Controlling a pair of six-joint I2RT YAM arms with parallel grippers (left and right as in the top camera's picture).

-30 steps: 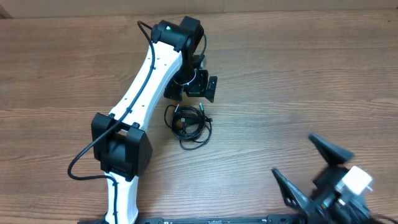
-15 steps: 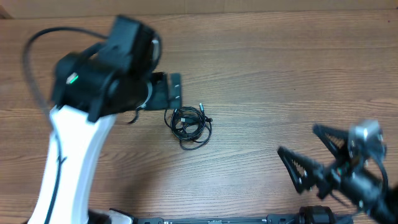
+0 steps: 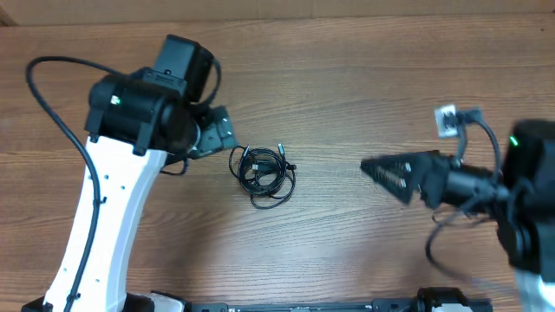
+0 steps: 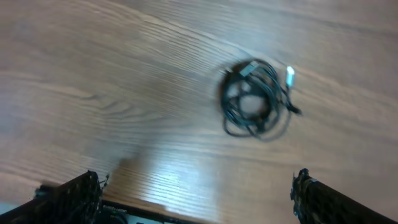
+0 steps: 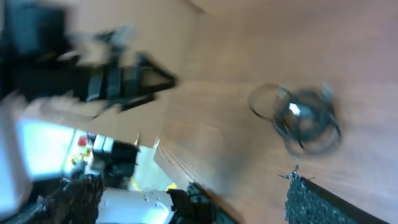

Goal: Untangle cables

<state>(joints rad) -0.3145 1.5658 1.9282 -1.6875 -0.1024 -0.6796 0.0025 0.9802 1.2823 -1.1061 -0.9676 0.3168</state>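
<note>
The cables lie in one small, messy bunch near the middle of the table. They are thin, black and bendy, curled into round loops on top of each other. A little plug sticks out of the bunch at 12 o'clock, and its tip looks pale in the left wrist view. Nothing is touching the bunch.

The table is brown wood with long wavy grain lines. It is smooth and a bit shiny (a pale glare spot shows in the left wrist view).

The left gripper is black and blocky. It is near the bunch, at about 10 o'clock from it. Its arm is smooth white with big black joints, and a thick black cord loops off it. The arm's black joint covers part of the gripper from above. In its own camera the two rough black fingers stand far apart at the bottom edge, with nothing between them.

The right gripper is at 3 o'clock from the bunch, well apart from it. Its dark pointed fingers spread wide like a beak, holding nothing. The right wrist view is very blurry, so the cables look like a smeared ring there, and the dark shapes at 10 o'clock cannot be made out.

How many cords are in the bunch is too small to tell.
</note>
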